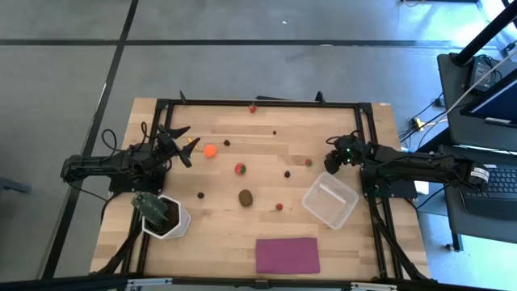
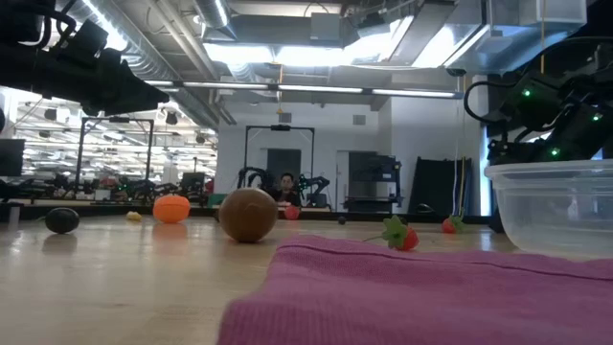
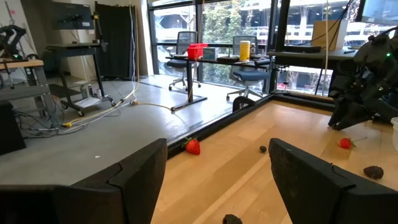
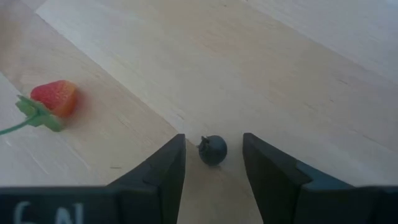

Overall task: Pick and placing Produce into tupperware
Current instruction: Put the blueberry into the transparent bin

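Note:
My right gripper (image 1: 329, 160) is low over the table near the tupperware's far corner, fingers pointing down and open. In the right wrist view a dark berry (image 4: 213, 150) lies on the wood between its fingers (image 4: 212, 138), touching neither, and a small red strawberry (image 4: 53, 99) lies off to one side. The clear tupperware (image 1: 329, 200) stands on the table beside that arm. My left gripper (image 1: 187, 144) hovers open near the orange ball (image 1: 210, 150) and the yellow bit (image 1: 191, 140). The red-and-green piece (image 1: 240, 169) and the brown oval (image 1: 245, 197) rest mid-table.
A white pot with a green plant (image 1: 161, 214) stands near the left arm. A flat magenta cloth (image 1: 287, 255) lies at the near edge. More dark berries (image 1: 287, 174) and small red pieces (image 1: 279, 206) are scattered over the table; one red piece (image 1: 252, 108) lies at the far rim.

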{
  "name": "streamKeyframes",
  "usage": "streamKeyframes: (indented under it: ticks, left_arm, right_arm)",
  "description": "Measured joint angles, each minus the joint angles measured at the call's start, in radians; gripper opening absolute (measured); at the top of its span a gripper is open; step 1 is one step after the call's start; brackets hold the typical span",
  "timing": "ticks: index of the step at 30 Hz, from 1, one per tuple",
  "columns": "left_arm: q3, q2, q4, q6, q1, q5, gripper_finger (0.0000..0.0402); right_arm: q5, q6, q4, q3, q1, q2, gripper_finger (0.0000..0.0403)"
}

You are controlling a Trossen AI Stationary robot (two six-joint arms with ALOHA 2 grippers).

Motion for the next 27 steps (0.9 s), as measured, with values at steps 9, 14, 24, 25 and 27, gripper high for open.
streamKeyframes:
  ticks: [9, 14, 24, 25, 27]
  left_arm:
    - [0.0, 0.0, 0.0, 0.0, 0.0, 0.0, 0.0274]
    - [0.0, 0.0, 0.0, 0.0, 0.0, 0.0, 0.0274]
    - [0.0, 0.0, 0.0, -0.001, 0.0, 0.0, 0.0274]
    - [0.0, 0.0, 0.0, -0.001, 0.0, 0.0, 0.0274]
    - [0.0, 0.0, 0.0, -0.002, 0.0, 0.0, 0.0274]
  right_arm:
    - [0.012, 0.017, -0.008, 0.0, 0.0, 0.0, 0.0136]
    - [0.021, 0.027, -0.017, 0.0, -0.001, 0.0, 0.01]
    - [0.03, 0.127, -0.021, 0.001, -0.001, 0.0, 0.0084]
    - [0.031, 0.139, -0.021, 0.001, -0.001, 0.0, 0.0084]
    - [0.035, 0.165, -0.02, 0.001, -0.001, 0.0, 0.0084]
